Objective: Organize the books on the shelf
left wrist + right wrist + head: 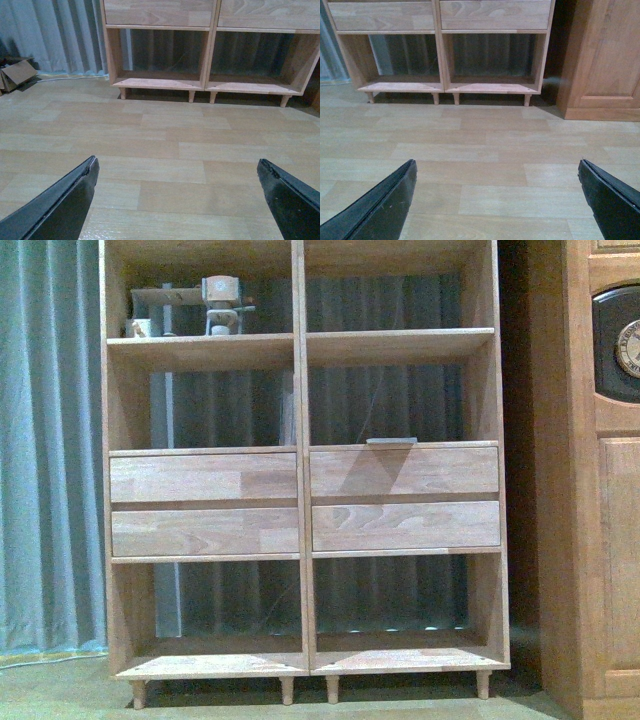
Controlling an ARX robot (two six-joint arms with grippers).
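The shelf [300, 570] faces the robot, and its four drawers [205, 478] serve as the marker for everything else. On the ledge directly above the upper right drawer lies a thin grey slab [391, 440], which I take to be one of the books lying flat with only its edge showing (no cover or title can be read from here). Above the upper left drawer, against the central upright, a pale narrow strip [289, 405] may be more books on end, though it is too slight to be sure. Higher above the left drawers a small wooden object [221, 302] sits on the top board; right of the drawers stands a darker cabinet [590, 540] with a clock face [630, 348]; left of them hangs a blue-grey curtain [50, 440].

The left gripper [176, 161] hangs over bare floor [160, 130] well short of the drawers, its fingers spread wide with nothing between them; the right gripper [496, 162] is the same, spread and holding nothing.

The flat book is probably light and bendy, with a smooth cover that may slip. It is best pinched across its thickness at the front edge, close to the spine where it is stiffest; a hold on a free corner would likely let it droop or fan open.
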